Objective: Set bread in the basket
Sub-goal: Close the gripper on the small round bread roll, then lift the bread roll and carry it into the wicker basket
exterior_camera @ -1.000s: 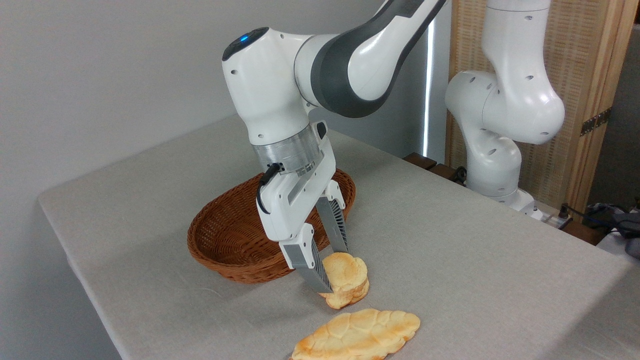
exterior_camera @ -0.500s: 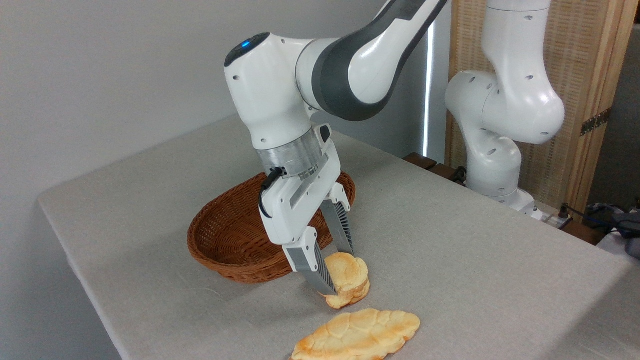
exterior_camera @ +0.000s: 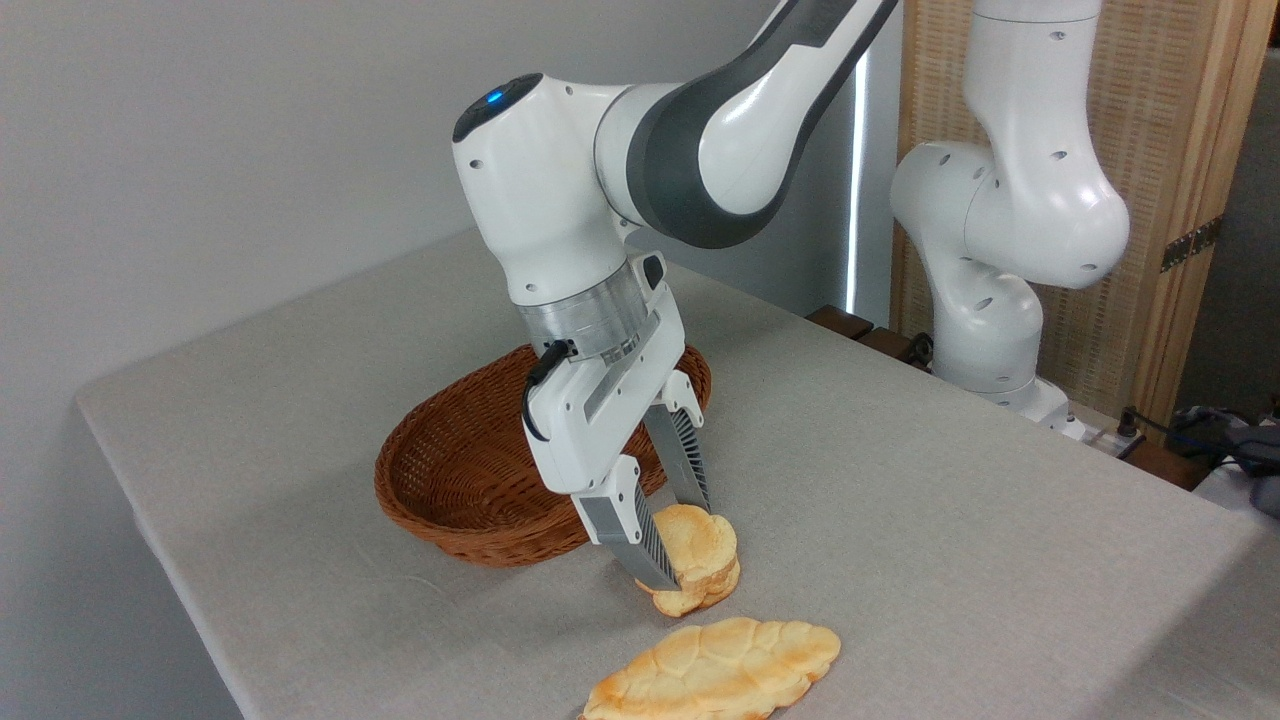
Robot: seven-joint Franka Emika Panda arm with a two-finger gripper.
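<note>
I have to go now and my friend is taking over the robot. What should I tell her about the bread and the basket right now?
Gripper: just starting to close on the bun, one finger on each side.
Bun: at the table, just right of the basket; still resting on the cloth.
Basket: nothing visible inside it.
Long flat bread: lies in front of the bun, not gripped.
Done: fingers placed around the bun.
Left: grip the bun, lift it, carry it left over the basket, let go.

The basket (exterior_camera: 470,470) lies open-topped just left of the gripper (exterior_camera: 680,545), its near rim between them. The long flat bread (exterior_camera: 715,672) blocks the near side. Bare table (exterior_camera: 900,500) stretches right and far.
</note>
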